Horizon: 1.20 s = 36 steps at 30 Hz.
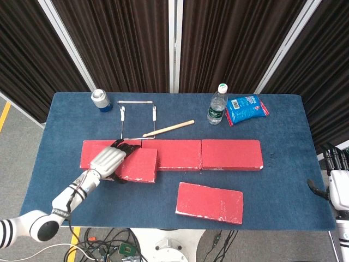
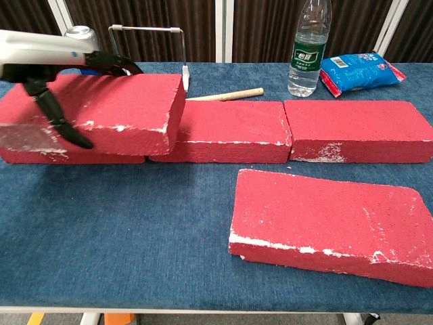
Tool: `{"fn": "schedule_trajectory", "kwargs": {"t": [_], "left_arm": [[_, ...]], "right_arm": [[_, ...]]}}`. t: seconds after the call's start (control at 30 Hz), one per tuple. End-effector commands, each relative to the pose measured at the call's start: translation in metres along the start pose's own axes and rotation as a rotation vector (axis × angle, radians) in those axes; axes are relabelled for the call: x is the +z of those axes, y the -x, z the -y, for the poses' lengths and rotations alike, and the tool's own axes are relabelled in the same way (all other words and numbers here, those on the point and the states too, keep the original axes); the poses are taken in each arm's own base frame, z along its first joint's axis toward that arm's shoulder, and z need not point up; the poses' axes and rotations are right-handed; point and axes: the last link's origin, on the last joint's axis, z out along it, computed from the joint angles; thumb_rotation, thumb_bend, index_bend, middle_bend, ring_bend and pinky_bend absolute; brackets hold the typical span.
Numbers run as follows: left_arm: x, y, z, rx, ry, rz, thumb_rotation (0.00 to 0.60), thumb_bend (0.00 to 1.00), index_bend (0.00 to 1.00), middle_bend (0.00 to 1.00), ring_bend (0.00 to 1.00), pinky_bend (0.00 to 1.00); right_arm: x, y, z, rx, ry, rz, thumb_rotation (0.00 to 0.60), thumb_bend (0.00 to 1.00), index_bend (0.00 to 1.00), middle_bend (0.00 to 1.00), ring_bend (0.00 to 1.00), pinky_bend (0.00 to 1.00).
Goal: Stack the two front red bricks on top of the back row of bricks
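Observation:
My left hand [image 1: 109, 160] [image 2: 51, 64] grips a red brick [image 1: 137, 165] [image 2: 125, 101] and holds it raised above the left end of the back row [image 1: 218, 155] [image 2: 338, 128], overlapping the row's left brick [image 1: 90, 155] and middle brick [image 1: 174, 155]. Fingers wrap the lifted brick's far edge and the thumb is on its near side. The other front brick [image 1: 210, 202] [image 2: 331, 220] lies flat on the blue table [image 1: 283, 185], at the front right. My right hand [image 1: 337, 183] hangs off the table's right edge, holding nothing, fingers apart.
Behind the row stand a blue can [image 1: 101, 100] [image 2: 82, 51], a wire frame [image 1: 137, 117] [image 2: 152, 54], a wooden stick [image 1: 169, 128] [image 2: 226, 94], a water bottle [image 1: 217, 105] [image 2: 310, 47] and a blue snack bag [image 1: 246, 108] [image 2: 358, 70].

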Motion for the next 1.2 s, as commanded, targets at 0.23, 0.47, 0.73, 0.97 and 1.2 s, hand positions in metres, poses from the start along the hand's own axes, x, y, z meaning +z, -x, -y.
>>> {"fn": "schedule_trajectory", "kwargs": {"t": [0.23,0.47,0.73,0.97,1.2], "left_arm": [[0.048,-0.019,0.005,-0.089,-0.032,0.025,0.600,0.00,0.09,0.23,0.14,0.03],[0.048,-0.012,0.002,-0.128,-0.097,-0.019,0.600,0.00,0.09,0.28,0.18,0.03],[0.050,-0.008,-0.005,-0.037,-0.125,-0.023,0.600,0.00,0.09,0.27,0.18,0.02],[0.053,-0.004,-0.009,-0.021,-0.129,-0.008,0.600,0.00,0.09,0.27,0.18,0.00],[0.056,-0.005,-0.014,-0.003,-0.111,0.009,0.600,0.00,0.09,0.26,0.18,0.00]], "right_arm": [[0.002,-0.004,0.002,0.008,-0.007,-0.009,0.600,0.18,0.00,0.00,0.00,0.00],[0.002,-0.002,-0.001,0.015,0.003,-0.008,0.600,0.18,0.00,0.00,0.00,0.00],[0.000,-0.002,-0.005,0.018,0.014,-0.009,0.600,0.18,0.00,0.00,0.00,0.00],[0.003,0.002,-0.005,0.011,0.010,0.005,0.600,0.18,0.00,0.00,0.00,0.00],[0.005,0.000,-0.004,0.005,0.000,0.001,0.600,0.18,0.00,0.00,0.00,0.00]]}}
